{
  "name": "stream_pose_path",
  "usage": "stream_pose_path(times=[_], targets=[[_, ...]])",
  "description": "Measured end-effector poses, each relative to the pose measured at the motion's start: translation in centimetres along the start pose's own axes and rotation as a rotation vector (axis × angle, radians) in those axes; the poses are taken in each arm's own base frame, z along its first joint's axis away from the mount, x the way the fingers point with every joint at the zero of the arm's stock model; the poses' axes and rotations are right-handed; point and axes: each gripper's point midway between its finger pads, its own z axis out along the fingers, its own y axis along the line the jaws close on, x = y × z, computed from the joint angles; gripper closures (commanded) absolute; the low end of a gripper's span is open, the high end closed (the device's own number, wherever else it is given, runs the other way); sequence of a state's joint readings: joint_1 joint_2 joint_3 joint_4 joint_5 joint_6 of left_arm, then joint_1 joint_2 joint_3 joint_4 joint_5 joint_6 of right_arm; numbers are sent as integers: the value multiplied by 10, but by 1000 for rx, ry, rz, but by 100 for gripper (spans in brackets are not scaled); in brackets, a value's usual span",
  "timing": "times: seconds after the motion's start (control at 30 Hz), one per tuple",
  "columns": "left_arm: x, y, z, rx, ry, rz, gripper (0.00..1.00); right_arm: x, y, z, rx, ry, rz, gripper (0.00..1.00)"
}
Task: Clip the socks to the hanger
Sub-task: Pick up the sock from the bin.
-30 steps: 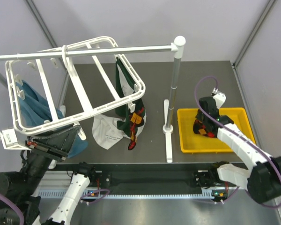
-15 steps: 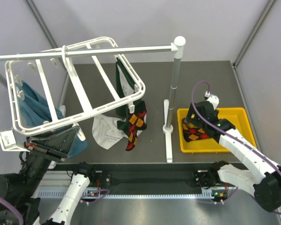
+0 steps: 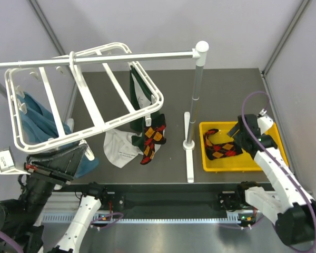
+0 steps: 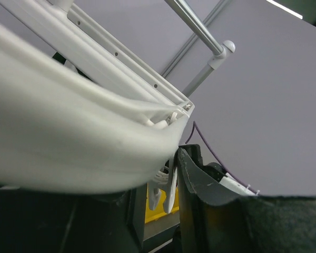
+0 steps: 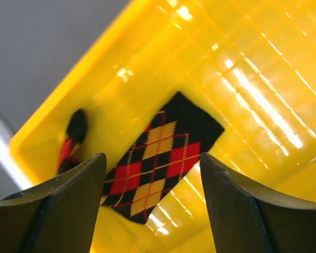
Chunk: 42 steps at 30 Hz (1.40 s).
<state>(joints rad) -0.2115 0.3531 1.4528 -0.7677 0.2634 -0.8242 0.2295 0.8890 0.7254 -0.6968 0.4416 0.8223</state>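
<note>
The white hanger [image 3: 97, 117] hangs tilted from the silver rail. At its right end are an argyle sock [image 3: 152, 138], a dark green sock [image 3: 139, 94] and a white-grey sock [image 3: 118, 148]. My left gripper [image 3: 68, 159] is shut on a small white clip [image 4: 166, 185] at the hanger's near left corner, with the rim [image 4: 68, 142] filling the left wrist view. Another argyle sock [image 3: 219, 148] [image 5: 168, 142] lies loose in the yellow bin [image 3: 268, 132]. My right gripper [image 3: 238, 135] [image 5: 152, 158] hovers open just above it, touching nothing.
The silver rail [image 3: 121, 57] runs across the top to an upright post [image 3: 197, 95], whose white base [image 3: 188, 145] stands just left of the bin. A blue cloth [image 3: 37, 118] hangs at the hanger's left end. The bin's floor [image 5: 242, 79] fills most of the right wrist view.
My right gripper opened and let go of the argyle sock, which dropped into the bin; that arm drew back to the right. The left gripper kept its hold.
</note>
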Motion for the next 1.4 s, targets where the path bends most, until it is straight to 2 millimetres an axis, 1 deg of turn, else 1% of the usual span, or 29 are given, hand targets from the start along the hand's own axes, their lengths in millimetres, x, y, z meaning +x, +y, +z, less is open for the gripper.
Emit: stream_pose_path(times=[0.07, 0.13, 0.2, 0.27, 0.37, 0.5, 0.6, 0.73, 0.9, 1.0, 1.03, 1.13, 1.17, 1.23, 1.4], targets=[[-1, -2, -1, 5, -5, 2, 100, 5, -14, 16, 75, 46, 61, 28], [-2, -3, -2, 6, -7, 2, 100, 16, -26, 29, 140, 105, 84, 27], [-2, -2, -2, 4, -8, 2, 100, 29, -33, 40, 189, 165, 89, 25], [-2, -2, -1, 5, -8, 2, 100, 41, -34, 46, 214, 217, 84, 25], [-2, -2, -1, 4, -7, 2, 100, 54, -35, 51, 234, 278, 89, 24], [4, 5, 3, -6, 6, -10, 100, 58, -33, 53, 239, 290, 122, 25], [7, 9, 5, -16, 17, -17, 100, 59, -33, 54, 244, 287, 151, 28], [7, 9, 5, -14, 13, -15, 100, 64, -35, 59, 277, 294, 171, 33], [6, 9, 4, -16, 10, -8, 100, 78, -45, 71, 347, 333, 155, 37], [6, 10, 4, -19, 8, -8, 100, 76, -43, 75, 361, 336, 146, 47], [6, 10, 4, -20, 7, -5, 100, 75, -42, 77, 362, 339, 141, 53], [6, 12, 4, -24, 4, 3, 100, 72, -35, 82, 349, 347, 128, 78], [5, 12, 4, -26, 3, 6, 100, 71, -32, 84, 341, 346, 127, 89], [5, 13, 4, -29, 2, 7, 100, 70, -28, 87, 324, 344, 123, 100], [6, 13, 4, -30, 3, 9, 100, 69, -27, 86, 303, 340, 106, 100]])
